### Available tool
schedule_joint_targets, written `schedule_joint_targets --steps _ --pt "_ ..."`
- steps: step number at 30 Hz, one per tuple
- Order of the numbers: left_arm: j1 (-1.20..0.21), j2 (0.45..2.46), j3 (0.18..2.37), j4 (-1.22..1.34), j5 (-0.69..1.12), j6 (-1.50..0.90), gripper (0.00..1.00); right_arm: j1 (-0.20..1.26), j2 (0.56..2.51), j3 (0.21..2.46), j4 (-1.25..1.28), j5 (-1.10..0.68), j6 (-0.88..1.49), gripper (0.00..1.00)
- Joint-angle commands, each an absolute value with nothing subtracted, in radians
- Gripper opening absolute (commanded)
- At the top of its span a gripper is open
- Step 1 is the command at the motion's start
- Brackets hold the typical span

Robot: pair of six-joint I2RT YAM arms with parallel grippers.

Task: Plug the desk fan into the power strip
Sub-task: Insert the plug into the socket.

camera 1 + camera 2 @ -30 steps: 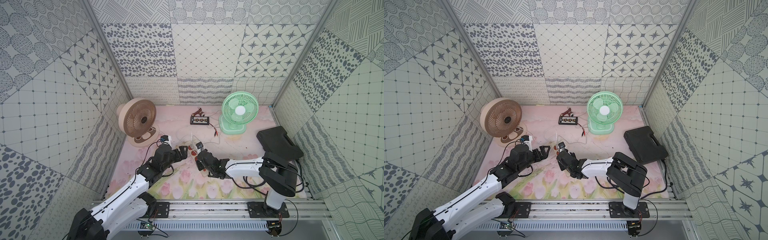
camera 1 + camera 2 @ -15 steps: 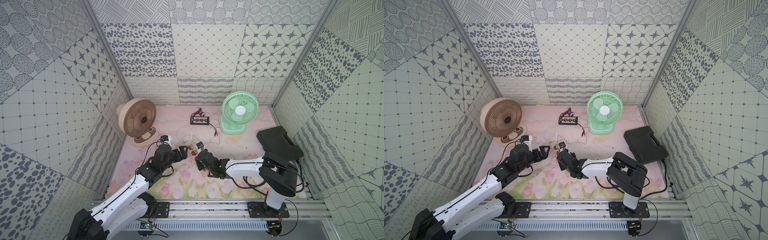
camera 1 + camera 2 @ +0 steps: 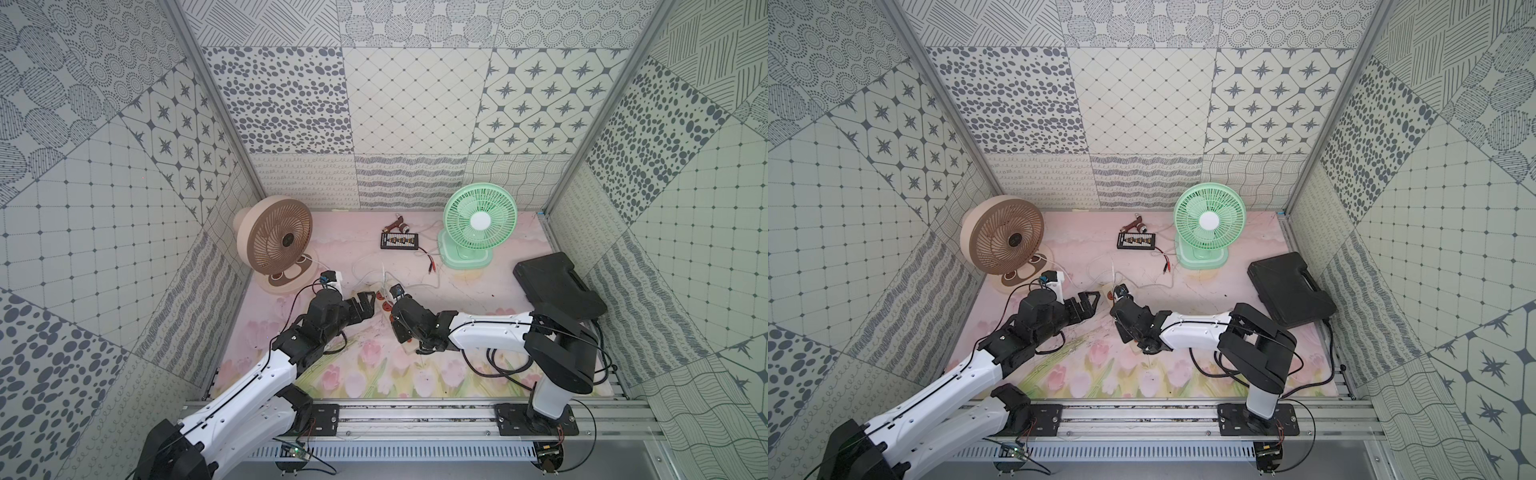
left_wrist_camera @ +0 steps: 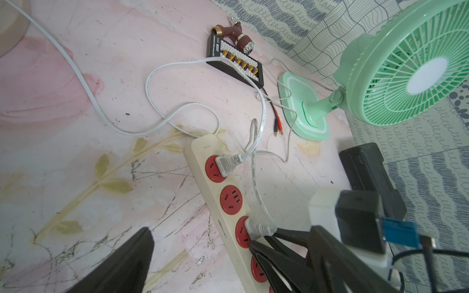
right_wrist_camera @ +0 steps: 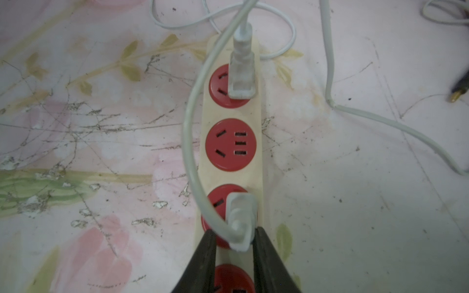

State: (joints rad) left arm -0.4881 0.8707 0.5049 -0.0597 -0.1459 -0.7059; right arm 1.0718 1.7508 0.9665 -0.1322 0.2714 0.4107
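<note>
The cream power strip (image 4: pixel 200 149) (image 5: pixel 233 113) lies mid-table between my arms, mostly hidden under them in both top views. One white plug (image 5: pixel 241 76) sits in its end socket. A second white plug (image 5: pixel 242 215) (image 4: pixel 260 227) sits in the third red socket, and its thin cable runs toward the green desk fan (image 3: pixel 480 220) (image 3: pixel 1209 222). My right gripper (image 5: pixel 233 236) (image 3: pixel 390 306) straddles this second plug, jaws slightly parted with a small gap on one side. To the left, beside the strip, my left gripper (image 3: pixel 368 300) (image 3: pixel 1090 299) stands wide open and empty.
A brown fan (image 3: pixel 274 241) stands at the back left, its white cable (image 4: pixel 83 83) crossing the mat. A small black board (image 3: pixel 400 241) with red-clipped wires lies at the back centre. A black case (image 3: pixel 557 286) sits on the right.
My right gripper's jaws have eased apart a little around the plug in the third socket. Both arms have stayed where they were.
</note>
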Motion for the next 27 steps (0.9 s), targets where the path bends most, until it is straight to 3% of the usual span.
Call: schedule_joint_targets --steps 1,10,16,20,22,27 --pt "-0.483 0.863 0.499 -0.055 -0.146 -0.693 1.0 1.083 1.747 0.966 -0.254 0.176 0.409 0.31" --pt "-0.484 0.839 0.494 -0.061 -0.144 -0.692 0.99 1.081 1.701 0.959 -0.256 0.164 0.416 0.41" --pt "-0.483 0.81 0.488 -0.068 -0.14 -0.692 0.99 1.081 1.652 0.945 -0.256 0.173 0.413 0.54" --pt "-0.485 0.78 0.481 -0.073 -0.145 -0.688 1.0 1.081 1.602 0.932 -0.254 0.173 0.405 0.72" --pt "-0.485 0.76 0.477 -0.08 -0.151 -0.684 0.99 1.082 1.57 0.922 -0.255 0.172 0.4 0.93" --pt "-0.485 0.705 0.465 -0.093 -0.17 -0.674 1.0 1.083 1.469 0.883 -0.25 0.171 0.38 0.97"
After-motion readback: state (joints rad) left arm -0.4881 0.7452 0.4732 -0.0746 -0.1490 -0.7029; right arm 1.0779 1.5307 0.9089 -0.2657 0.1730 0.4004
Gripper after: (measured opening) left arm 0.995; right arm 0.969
